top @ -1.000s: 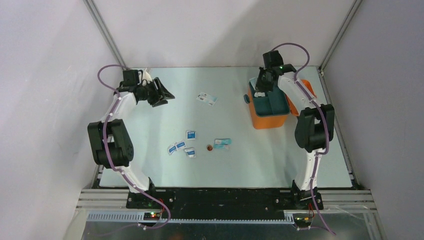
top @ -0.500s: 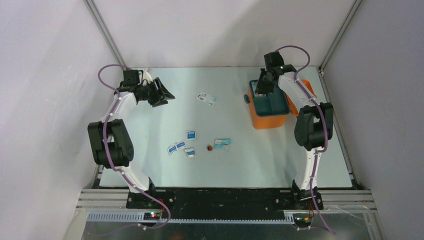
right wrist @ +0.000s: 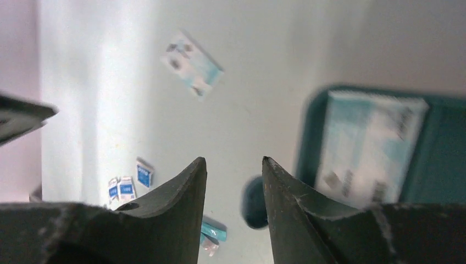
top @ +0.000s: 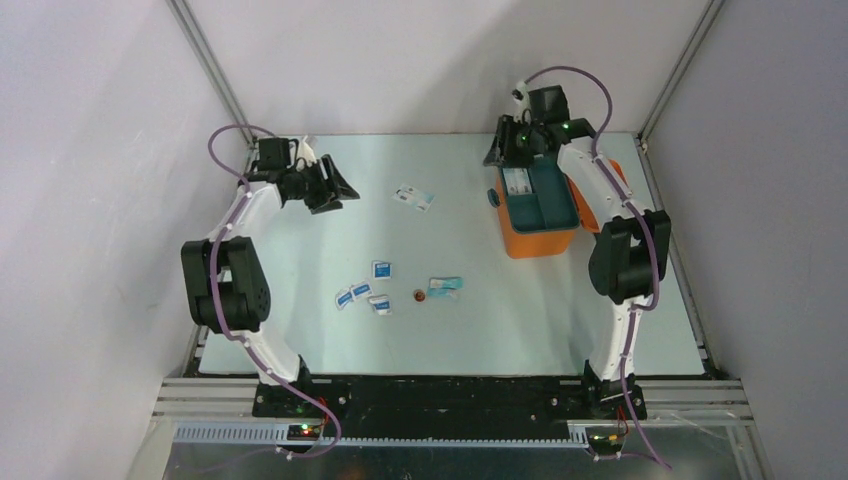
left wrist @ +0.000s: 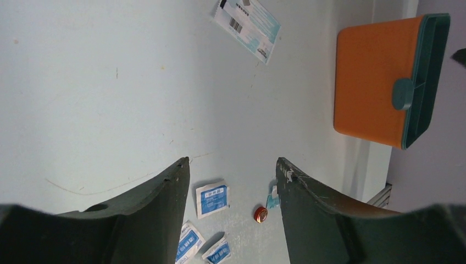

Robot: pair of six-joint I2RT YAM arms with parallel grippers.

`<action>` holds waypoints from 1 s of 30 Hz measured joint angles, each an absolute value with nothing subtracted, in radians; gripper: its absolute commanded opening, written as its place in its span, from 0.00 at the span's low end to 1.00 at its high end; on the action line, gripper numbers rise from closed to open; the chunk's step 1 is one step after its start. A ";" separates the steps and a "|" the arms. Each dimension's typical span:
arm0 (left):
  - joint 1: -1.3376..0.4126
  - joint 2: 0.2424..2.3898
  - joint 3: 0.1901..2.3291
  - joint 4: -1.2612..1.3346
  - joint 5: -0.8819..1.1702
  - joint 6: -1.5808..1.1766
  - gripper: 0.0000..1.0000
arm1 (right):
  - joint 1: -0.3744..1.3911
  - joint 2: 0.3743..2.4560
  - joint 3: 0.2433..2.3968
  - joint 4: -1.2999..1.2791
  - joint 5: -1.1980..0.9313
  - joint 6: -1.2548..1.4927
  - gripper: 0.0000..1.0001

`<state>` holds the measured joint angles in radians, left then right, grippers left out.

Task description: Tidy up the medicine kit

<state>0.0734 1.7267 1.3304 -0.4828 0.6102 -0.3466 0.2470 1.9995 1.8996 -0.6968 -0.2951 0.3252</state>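
**Top external view.** The medicine kit point(top: 537, 238) stood open at the far right of the table point(top: 520, 320). Its teal tray point(top: 556, 205) was exposed, and a white-and-teal carton point(top: 517, 182) lay in the tray's far-left part. A dark latch point(top: 494, 197) projected from the kit's left wall. The right gripper point(top: 503, 152) hung above the kit's far-left corner. The left gripper point(top: 337, 188) was over the far-left part of the table, well apart from the kit. A flat packet point(top: 413, 197) lay between the two grippers. Nearer the arm bases lay four blue sachets point(top: 382, 268), with a small red item point(top: 419, 295) just beside a teal wrapper point(top: 445, 287).

**Left wrist view.** The left gripper point(left wrist: 233, 165) was released, with its jaws partly open and nothing held between them. The flat packet point(left wrist: 247, 22) lay at the top of the view. The medicine kit point(left wrist: 373, 77) appeared at upper right, showing its orange wall and latch point(left wrist: 403, 93). Blue sachets point(left wrist: 212, 198) and the red item point(left wrist: 260, 214) showed in the gap between the fingers.

**Right wrist view.** The right gripper point(right wrist: 232, 162) had its jaws parted and grasped nothing. The carton point(right wrist: 368, 146), blurred, rested in the teal tray point(right wrist: 439, 165) to the right of the fingers. The latch point(right wrist: 253, 201) showed low between them. The flat packet point(right wrist: 192, 63), blue sachets point(right wrist: 144, 173) and teal wrapper point(right wrist: 213, 230) lay on the table beyond.
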 measured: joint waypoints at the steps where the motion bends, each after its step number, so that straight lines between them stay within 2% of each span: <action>1: 0.067 1.730 1.335 -0.483 0.604 -0.346 0.66 | 0.254 2.004 1.921 -0.686 -0.335 0.287 0.50; 8: 0.019 1.775 1.386 -0.484 0.553 -0.341 0.69 | 0.371 2.178 2.192 -0.637 -0.514 0.008 0.62; 17: 0.041 1.712 1.322 -0.490 0.540 -0.339 0.70 | 0.554 2.482 2.315 -0.629 -0.385 -0.302 0.81; 21: 0.067 1.645 1.284 -0.502 0.526 -0.336 0.69 | 0.589 2.543 2.282 -0.586 -0.338 -0.381 0.82; 30: 0.073 1.607 1.243 -0.510 0.529 -0.331 0.70 | 0.594 2.543 2.207 -0.471 -0.305 -0.532 0.84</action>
<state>0.0727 1.6073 1.2434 -0.5102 0.5293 -0.3313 0.5941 2.5431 2.2074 -0.4713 -0.3054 -0.5320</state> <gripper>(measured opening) 0.694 0.823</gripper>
